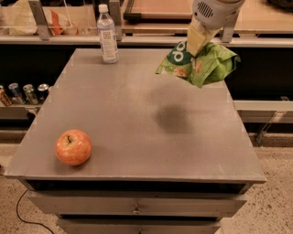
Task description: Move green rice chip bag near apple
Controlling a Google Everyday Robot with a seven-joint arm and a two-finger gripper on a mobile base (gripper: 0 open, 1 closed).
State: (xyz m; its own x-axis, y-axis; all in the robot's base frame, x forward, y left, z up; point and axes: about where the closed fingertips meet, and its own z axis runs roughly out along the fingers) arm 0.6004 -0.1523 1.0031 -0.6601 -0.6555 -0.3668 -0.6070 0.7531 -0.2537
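Camera view: I am looking down on the grey table (114, 100) from its front edge, taking the table's middle as the centre of my clock. The gripper (195, 50) is hanging at about one o'clock, coming down from the top edge of the picture on a white arm housing (214, 10). Its pale fingers (197, 37) are pinching together on the upper edge of the green rice chip bag (207, 66), so the jaws are clamped on the foil.

The bag is dangling below the gripper, crumpled, with its round dark logo facing toward nine o'clock. It is hanging clear of the tabletop, over the far right corner, and a soft dark shadow (173, 118) is lying on the table at about three o'clock, apart from the bag itself.

The apple (73, 147) is sitting at about eight o'clock, near the front left corner, stem up, well apart from the bag and diagonally across the table from it.

A clear water bottle (108, 34) is standing upright at eleven o'clock, close to the far edge. Off the table at nine o'clock, some cans (24, 93) are standing in a row on a lower shelf.
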